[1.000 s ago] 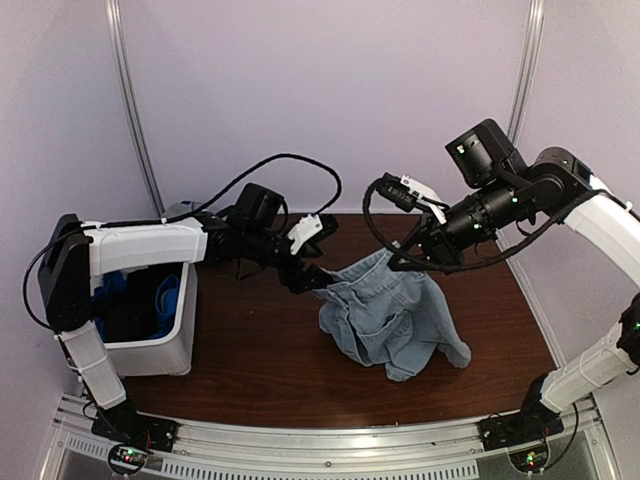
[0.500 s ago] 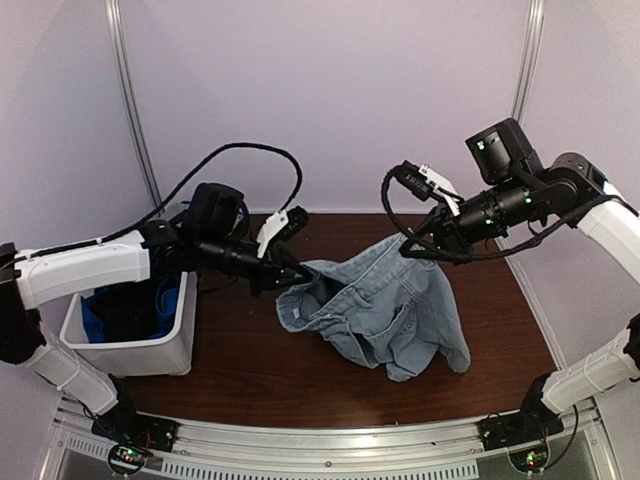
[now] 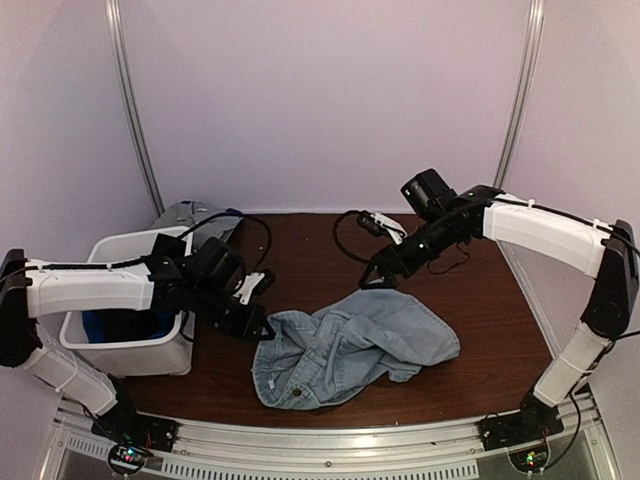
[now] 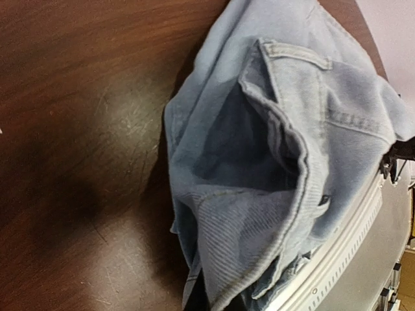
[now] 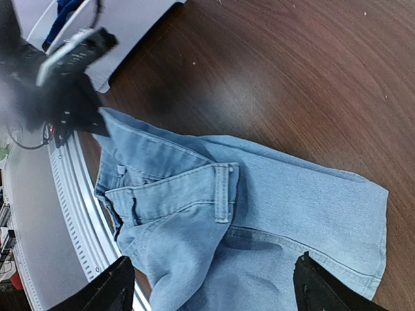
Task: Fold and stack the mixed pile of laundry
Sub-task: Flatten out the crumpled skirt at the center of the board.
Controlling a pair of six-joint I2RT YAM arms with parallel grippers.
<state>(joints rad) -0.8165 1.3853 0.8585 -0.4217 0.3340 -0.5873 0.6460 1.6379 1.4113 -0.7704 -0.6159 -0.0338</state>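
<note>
A metal rail [image 3: 330, 440] runs along the bottom edge of the overhead view, at the near rim of the dark wood counter [image 3: 490, 300]. Just beyond it, in the lower middle of that view, the denim garment [image 3: 350, 345] lies crumpled on the counter, faded light blue. It is bunched into folds at its left end and spread flatter toward the right. The left wrist view shows it close up, its stitched seams and an open fold filling the right half of the picture.

The left fingers [image 3: 255, 322] are together, clamped on the denim garment's upper-left edge, low over the counter. In the right wrist view they show as a dark shape at the upper left, gripping the cloth's corner.

At the left of the overhead view stands a white bin [image 3: 130, 358], just beside the left arm. Royal-blue fabric [image 3: 103, 325] and a black cloth [image 3: 135, 322] lie inside it.

Further back, above the middle of the picture, the right fingers [image 5: 318, 291] stand wide apart with nothing between them. They hang over the far edge of the denim garment without touching it.

Behind the bin, at the counter's far left corner, a pale grey piece [image 3: 185, 215] is heaped by the wall.
</note>
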